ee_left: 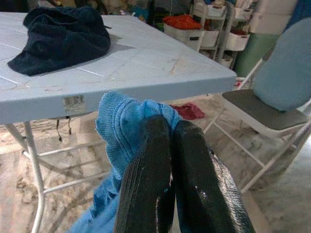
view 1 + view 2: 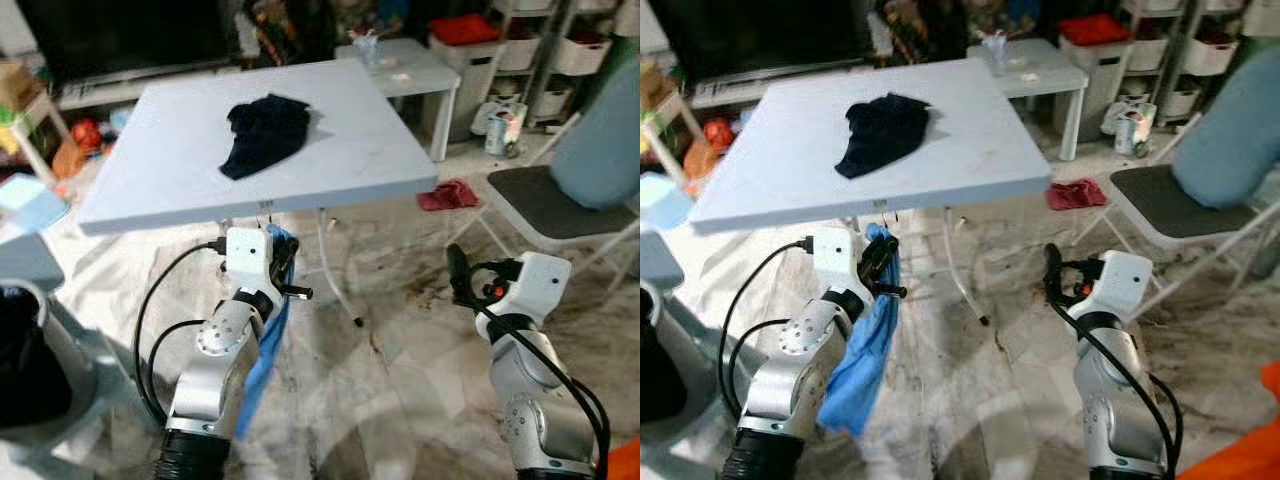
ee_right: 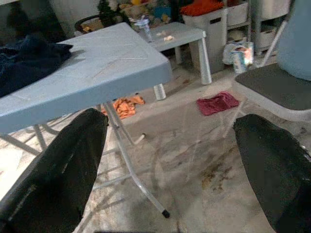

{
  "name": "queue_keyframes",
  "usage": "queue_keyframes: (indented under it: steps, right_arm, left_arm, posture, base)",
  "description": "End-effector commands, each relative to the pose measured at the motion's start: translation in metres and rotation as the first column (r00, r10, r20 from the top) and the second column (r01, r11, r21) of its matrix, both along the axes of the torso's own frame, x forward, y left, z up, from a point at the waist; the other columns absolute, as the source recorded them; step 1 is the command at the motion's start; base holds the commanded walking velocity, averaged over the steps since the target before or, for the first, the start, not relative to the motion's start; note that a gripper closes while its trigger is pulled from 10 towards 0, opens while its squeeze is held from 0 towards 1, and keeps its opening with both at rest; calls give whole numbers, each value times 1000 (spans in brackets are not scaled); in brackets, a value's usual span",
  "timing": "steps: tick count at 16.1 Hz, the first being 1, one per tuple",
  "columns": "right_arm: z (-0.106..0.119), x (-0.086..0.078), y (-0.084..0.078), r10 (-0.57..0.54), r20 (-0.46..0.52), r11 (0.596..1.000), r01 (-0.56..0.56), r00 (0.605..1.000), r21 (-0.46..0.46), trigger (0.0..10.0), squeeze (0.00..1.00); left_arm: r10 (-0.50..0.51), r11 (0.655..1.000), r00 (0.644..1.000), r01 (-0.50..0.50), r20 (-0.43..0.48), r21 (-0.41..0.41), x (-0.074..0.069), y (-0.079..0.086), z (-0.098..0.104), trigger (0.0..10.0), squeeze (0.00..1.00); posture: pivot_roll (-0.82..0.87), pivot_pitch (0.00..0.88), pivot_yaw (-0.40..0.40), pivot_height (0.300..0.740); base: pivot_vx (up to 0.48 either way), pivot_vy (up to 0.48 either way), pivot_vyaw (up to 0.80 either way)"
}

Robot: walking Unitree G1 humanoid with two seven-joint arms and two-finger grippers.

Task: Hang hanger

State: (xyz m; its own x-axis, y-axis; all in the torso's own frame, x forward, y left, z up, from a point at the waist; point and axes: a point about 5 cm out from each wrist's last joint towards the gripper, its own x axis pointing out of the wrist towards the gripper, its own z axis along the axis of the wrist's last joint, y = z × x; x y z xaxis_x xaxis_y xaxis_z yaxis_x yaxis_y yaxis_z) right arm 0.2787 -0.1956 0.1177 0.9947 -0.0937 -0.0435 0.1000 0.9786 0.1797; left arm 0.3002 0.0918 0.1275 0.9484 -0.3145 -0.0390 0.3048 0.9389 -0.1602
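Left tool (image 1: pixel 170 141) — fingers pressed together on a blue knitted cloth (image 1: pixel 127 121), pinched at its bunched upper edge; the rest of the cloth hangs down beside the left forearm toward the floor. The tool sits just below the near edge of the light blue folding worktop (image 2: pixel 180 150), close to but apart from it.

Right tool (image 3: pixel 170 160) — fingers spread wide, holding nothing, touching nothing; it hangs over marbled floor, off the worktop's right corner, with a grey-seated chair (image 2: pixel 545 205) near its right side.

On the worktop: a dark navy garment (image 2: pixel 264 132), crumpled, lying toward the middle, well back from the near edge. The surface around it is bare.

Beyond the far right corner: a small white side table (image 2: pixel 405 72) carrying a clear cup. A dark red rag (image 2: pixel 447 195) lies on the floor between worktop and chair. No hanger can be made out.

Open floor lies between the two arms and under the worktop's thin metal legs.
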Motion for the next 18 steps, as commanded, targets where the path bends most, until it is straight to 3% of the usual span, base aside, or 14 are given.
queue_keyframes:
  steps: [1,18]
  right_arm:
    - [1,2,2,7,8,1000,-7,1000,2,10000,0]
    - [1,0,2,26,2,999,-25,1000,-29,10000,0]
  left_arm:
    - [13,1000,1000,-13,27,3,3,3,6,10000,0]
    - [-5,1000,999,4,-40,-30,1,2,-3,10000,0]
  posture:
    - [-178,0,56,740]
    - [-176,0,42,740]
  base:
    - [0,266,-800]
    - [0,449,-800]
